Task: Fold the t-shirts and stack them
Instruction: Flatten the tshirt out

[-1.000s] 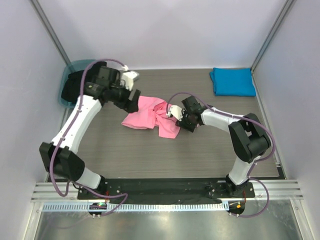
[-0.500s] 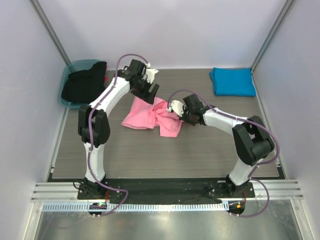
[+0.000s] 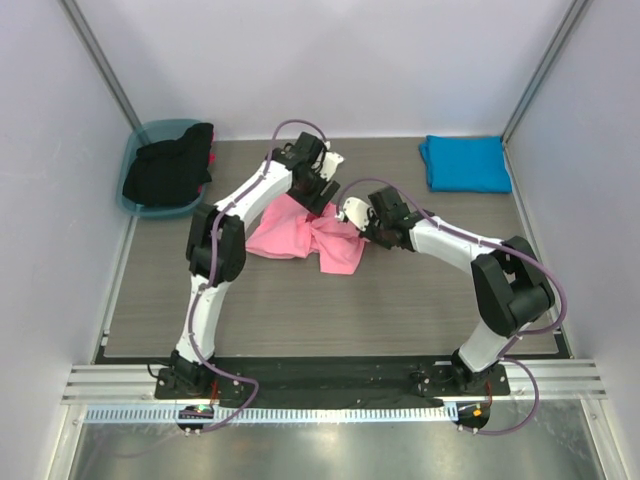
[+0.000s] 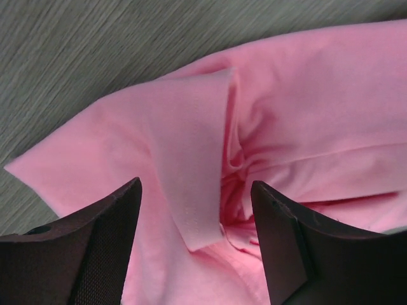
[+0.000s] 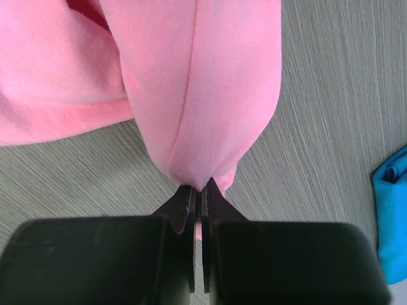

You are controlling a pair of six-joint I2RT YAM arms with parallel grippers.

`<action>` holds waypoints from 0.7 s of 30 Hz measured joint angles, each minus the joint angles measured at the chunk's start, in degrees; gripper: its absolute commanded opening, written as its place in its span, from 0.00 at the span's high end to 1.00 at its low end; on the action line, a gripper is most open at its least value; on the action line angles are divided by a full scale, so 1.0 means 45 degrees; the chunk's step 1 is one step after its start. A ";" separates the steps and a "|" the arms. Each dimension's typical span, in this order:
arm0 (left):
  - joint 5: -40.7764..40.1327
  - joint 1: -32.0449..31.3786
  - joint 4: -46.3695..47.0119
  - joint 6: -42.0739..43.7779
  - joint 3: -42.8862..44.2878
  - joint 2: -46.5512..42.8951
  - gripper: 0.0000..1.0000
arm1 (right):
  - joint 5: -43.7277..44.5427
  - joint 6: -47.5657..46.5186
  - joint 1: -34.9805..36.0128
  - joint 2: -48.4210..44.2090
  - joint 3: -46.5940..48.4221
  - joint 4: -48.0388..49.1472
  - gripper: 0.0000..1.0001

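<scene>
The pink t-shirt (image 3: 300,232) lies crumpled in the middle of the table. My left gripper (image 3: 322,195) hangs over its far edge, jaws open and empty; in the left wrist view a folded flap of the pink t-shirt (image 4: 191,159) sits between the fingers (image 4: 95,248). My right gripper (image 3: 363,226) is shut on a bunched fold at the shirt's right side; the pink cloth (image 5: 203,95) runs into the closed jaws (image 5: 198,202). The blue t-shirt (image 3: 465,162) lies folded at the far right corner.
A teal tub (image 3: 150,135) holding dark black cloth (image 3: 168,165) stands at the far left corner. A corner of the blue shirt shows at the right edge of the right wrist view (image 5: 393,216). Grey walls enclose the table on three sides.
My left arm has swung right from the tub to the pink shirt's far edge. My right gripper has closed on the shirt and shifted slightly towards the far side.
</scene>
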 measured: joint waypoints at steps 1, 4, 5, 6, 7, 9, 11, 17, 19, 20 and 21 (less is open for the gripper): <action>-0.0180 0.0005 0.0010 0.0005 0.0024 0.0146 0.34 | 0.0000 0.0039 0.0000 -0.0015 0.0000 -0.0005 0.99; -0.0651 0.0068 -0.0005 0.0073 0.0039 0.0413 0.57 | 0.0044 0.0151 -0.0005 -0.0058 0.0000 0.0000 0.99; -0.0724 0.0083 -0.0005 0.0049 0.0039 0.0437 0.68 | 0.0058 0.0185 -0.0024 -0.0058 0.0000 0.0000 0.99; -0.0821 0.0087 -0.0005 0.0092 0.0039 0.0442 0.84 | 0.0078 0.0204 -0.0024 -0.0063 0.0005 0.0000 0.99; -0.0894 0.0097 0.0005 0.0092 0.0044 0.0442 1.00 | 0.0097 0.0228 -0.0024 -0.0063 0.0005 0.0000 0.99; -0.1030 0.0102 0.0019 0.0223 0.0117 0.0442 1.00 | 0.0146 0.0248 -0.0029 -0.0063 0.0015 -0.0005 0.99; -0.1141 0.0102 0.0010 0.0267 0.0131 0.0345 1.00 | 0.0253 0.0277 -0.0039 -0.0068 0.0078 -0.0073 0.99; -0.1549 0.0126 0.0000 0.0291 -0.0680 -0.2045 1.00 | 0.0568 0.0704 -0.0359 -0.0753 0.1137 -0.0539 0.99; -0.1656 0.0209 0.0087 0.0296 -0.1501 -0.3881 1.00 | 0.0452 0.1069 -0.0733 -0.1355 0.1821 -0.0583 0.99; -0.1710 0.0282 0.0087 0.0306 -0.1885 -0.4930 1.00 | 0.0335 0.1268 -0.0981 -0.1715 0.2210 -0.0627 0.99; -0.1783 0.0364 0.0155 0.0321 -0.2249 -0.5994 1.00 | 0.0253 0.1418 -0.1175 -0.2021 0.2492 -0.0631 0.99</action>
